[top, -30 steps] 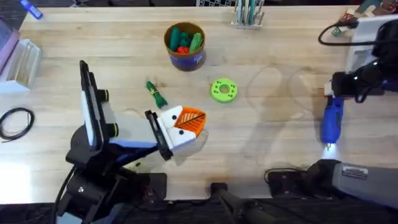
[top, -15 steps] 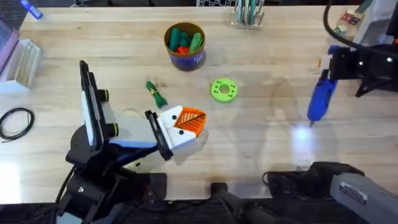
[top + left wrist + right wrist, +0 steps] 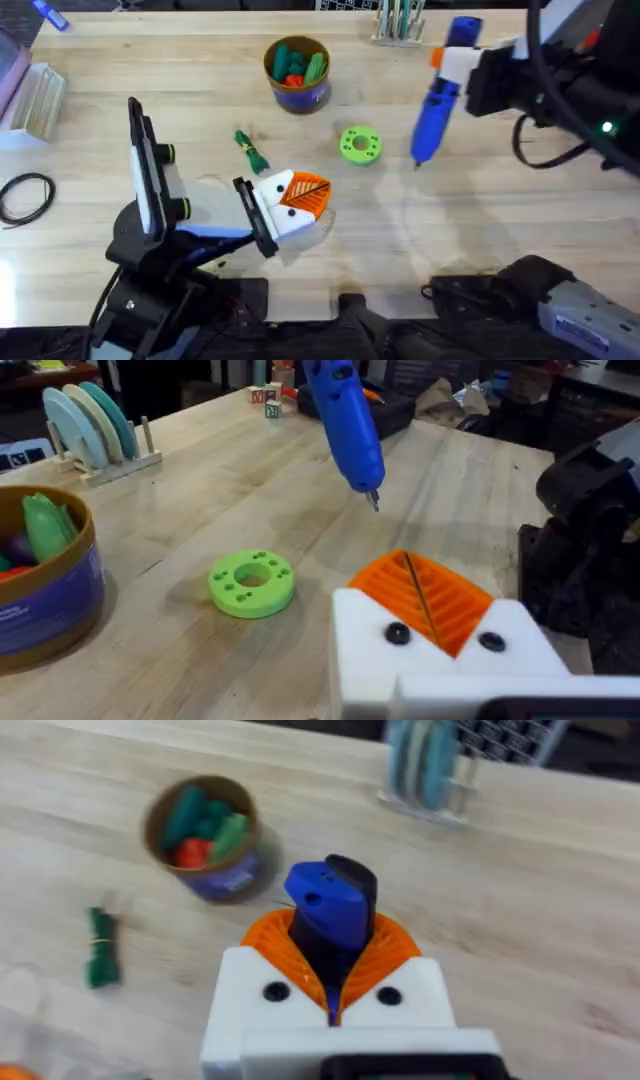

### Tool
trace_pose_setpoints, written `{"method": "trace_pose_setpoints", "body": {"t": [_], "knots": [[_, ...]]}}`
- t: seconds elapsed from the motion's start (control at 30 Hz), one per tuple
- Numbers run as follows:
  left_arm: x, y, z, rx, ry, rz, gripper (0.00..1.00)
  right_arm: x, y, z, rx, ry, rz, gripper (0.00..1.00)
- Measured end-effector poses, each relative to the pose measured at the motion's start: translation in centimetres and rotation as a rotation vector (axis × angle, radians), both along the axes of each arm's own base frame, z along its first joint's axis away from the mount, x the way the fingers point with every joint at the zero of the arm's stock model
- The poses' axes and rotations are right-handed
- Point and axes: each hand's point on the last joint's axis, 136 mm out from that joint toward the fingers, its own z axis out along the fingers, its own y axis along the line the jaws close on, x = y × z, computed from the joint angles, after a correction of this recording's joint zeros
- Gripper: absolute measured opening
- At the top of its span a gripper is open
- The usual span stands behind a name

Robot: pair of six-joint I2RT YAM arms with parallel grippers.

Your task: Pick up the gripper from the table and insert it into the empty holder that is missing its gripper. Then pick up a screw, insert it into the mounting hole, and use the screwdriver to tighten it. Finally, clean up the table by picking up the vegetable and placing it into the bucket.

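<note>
The right fingers [image 3: 335, 990] pinch the screwdriver [image 3: 438, 95], its blue body clamped between the orange pads with the tip angled down. Seen from overhead, it hangs above the counter [image 3: 480, 220], just to the right of the green disc [image 3: 360, 144]. In the left wrist view the metal tip points down, beyond the far tips of the left fingers [image 3: 425, 600].

Those left fingers sit pressed together low over the counter, with both orange ribbed pads in their white blocks and two dark screw heads or holes on the block faces. From overhead, the orange gripper [image 3: 305, 193] sits in its holder [image 3: 285, 218], so the insertion step looks done. Whether a screw already sits in the mounting hole I cannot tell; the dark dots could be either. With the driver already in hand and headed that way, I judge the work is at the tightening step.

Farther out, the vegetable [image 3: 251, 150] lies on the counter between the left fingers and the bucket [image 3: 297, 72], apart from both. The bucket stands near the far edge and already holds some green and red toy pieces. So the cleanup is not yet done: the vegetable has to be lifted and dropped into the bucket.
</note>
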Motion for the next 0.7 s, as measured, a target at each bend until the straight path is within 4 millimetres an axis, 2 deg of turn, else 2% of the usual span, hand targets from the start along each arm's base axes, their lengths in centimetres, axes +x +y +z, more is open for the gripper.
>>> {"method": "trace_pose_setpoints", "body": {"t": [0.2,0.3,0.37,0.53,0.7], "knots": [[0.0,0.0,0.0,0.000,0.000,0.000,0.013,-2.4,5.1,2.6,0.058,-0.089,0.150,0.022],[0.0,0.0,0.0,0.000,0.000,0.000,0.013,-3.0,5.9,2.9,0.053,-0.106,0.160,0.022],[0.0,0.0,0.0,0.000,0.000,0.000,0.013,-2.8,4.8,2.1,0.003,-0.092,0.098,0.022],[0.0,0.0,0.0,0.000,0.000,0.000,0.013,-1.7,0.0,-1.2,-0.207,-0.009,-0.103,0.022],[0.0,0.0,0.0,0.000,0.000,0.000,0.013,0.3,-2.8,-4.3,-0.331,0.084,-0.226,0.022]]}}
